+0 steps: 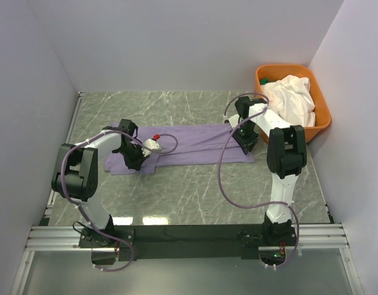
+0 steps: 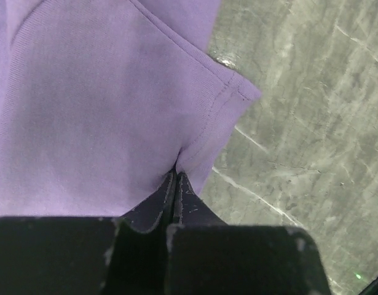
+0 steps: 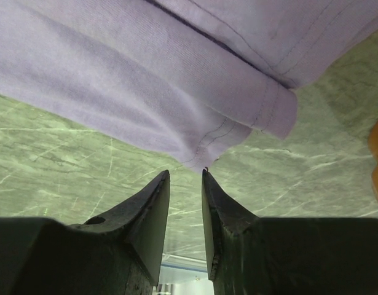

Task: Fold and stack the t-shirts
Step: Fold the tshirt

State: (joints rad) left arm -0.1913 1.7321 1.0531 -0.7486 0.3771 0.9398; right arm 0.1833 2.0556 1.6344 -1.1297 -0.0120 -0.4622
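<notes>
A lavender t-shirt (image 1: 195, 144) lies across the middle of the table as a long flat strip. My left gripper (image 1: 134, 158) sits at the strip's near left end. In the left wrist view its fingers (image 2: 187, 195) are pressed together and pinch the shirt (image 2: 102, 110) near a hemmed corner, where the cloth puckers. My right gripper (image 1: 245, 140) is at the strip's right end. It (image 3: 185, 173) is open, its tips just short of a stitched corner of the shirt (image 3: 145, 80), with nothing between them. A white t-shirt (image 1: 291, 98) lies bunched in the orange tub.
The orange tub (image 1: 322, 117) stands at the back right corner, close to the right arm. White walls close in the table on the left, back and right. Purple cables (image 1: 222, 178) loop from both arms over the marble tabletop (image 1: 195, 190).
</notes>
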